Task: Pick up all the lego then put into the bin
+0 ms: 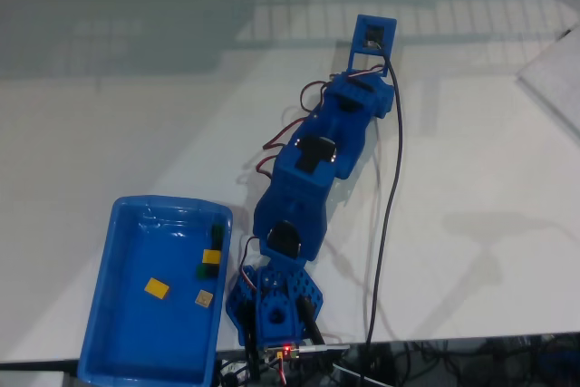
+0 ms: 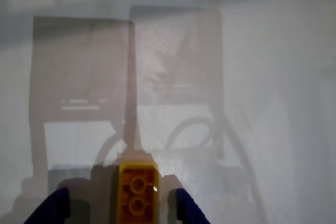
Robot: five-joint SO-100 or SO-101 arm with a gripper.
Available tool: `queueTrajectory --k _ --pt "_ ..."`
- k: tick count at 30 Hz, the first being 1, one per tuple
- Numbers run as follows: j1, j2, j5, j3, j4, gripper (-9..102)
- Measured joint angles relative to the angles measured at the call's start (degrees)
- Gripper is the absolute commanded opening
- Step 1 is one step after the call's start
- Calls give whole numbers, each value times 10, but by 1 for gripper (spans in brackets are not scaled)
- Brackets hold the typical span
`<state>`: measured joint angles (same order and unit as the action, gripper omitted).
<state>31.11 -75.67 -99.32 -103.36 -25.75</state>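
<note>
Now: yellow-orange brick (image 2: 137,196) sits between my jaws, which stand apart, not yet clamped.
Light, rigid, slick; I'd pinch its long flat sides, then carry to bin (image 1: 107,314).

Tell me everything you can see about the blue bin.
The bin is a shallow, glossy blue plastic tray, rectangular with rounded corners and a raised rim. In the fixed view it lies flat on the white table, lower left, beside the arm's base. Inside lie several small lego: yellow, tan and dark ones.
</note>
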Motion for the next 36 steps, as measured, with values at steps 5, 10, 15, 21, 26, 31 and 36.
queueTrajectory --k 5,10,15,21,26,31,36 --pt "1 4 -4 1 1 20" --pt "1 11 -7 8 2 9" --pt "-2 21 -7 8 15 0" --pt "0 25 -7 8 16 0" --pt "0 23 7 8 19 0" --pt "-26 -33 68 6 17 0" --pt "-98 -178 174 -25 -12 0"
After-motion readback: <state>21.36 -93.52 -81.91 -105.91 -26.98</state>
